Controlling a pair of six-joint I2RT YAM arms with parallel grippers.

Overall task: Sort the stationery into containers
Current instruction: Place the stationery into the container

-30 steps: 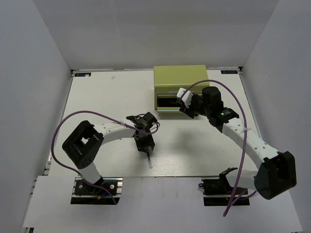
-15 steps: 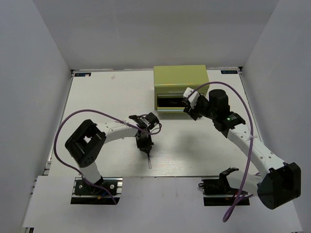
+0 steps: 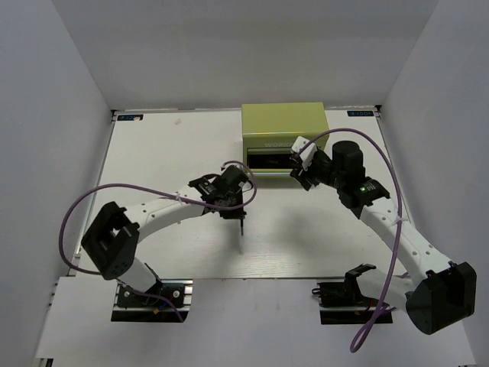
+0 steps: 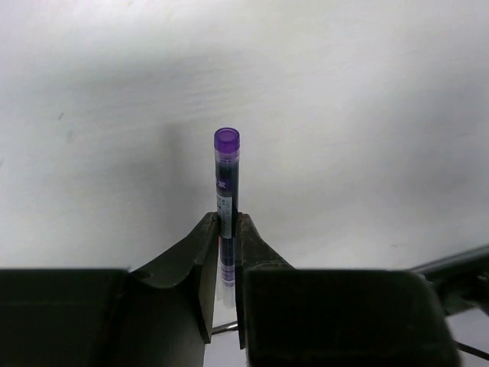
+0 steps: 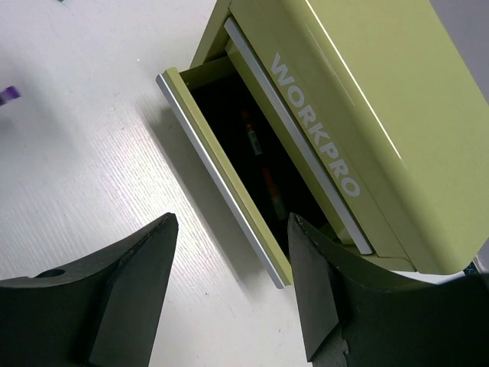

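Note:
The olive-green tool chest [image 3: 284, 122] stands at the back of the table, its lower drawer [image 3: 267, 161] pulled open. My left gripper [image 3: 238, 211] is shut on a thin purple-tipped pen [image 3: 241, 238] and holds it off the table, in front and to the left of the drawer. The left wrist view shows the pen [image 4: 226, 164] pinched between the fingers of that gripper [image 4: 227, 229]. My right gripper [image 3: 300, 162] is open and empty beside the drawer's right end. In the right wrist view that gripper [image 5: 233, 222] hovers over the drawer front [image 5: 221, 183]; red and orange pens [image 5: 258, 160] lie inside the drawer.
White walls close in the table on the left, back and right. Purple cables [image 3: 99, 195] loop over both arms. The chest's upper drawer [image 5: 298, 145], marked WORKPRO, is shut. The pen's purple cap shows at the left edge of the right wrist view [image 5: 9, 93].
My left gripper has lifted the pen off the table and carried it back and right toward the chest. My right gripper has barely moved and stays at the drawer front.

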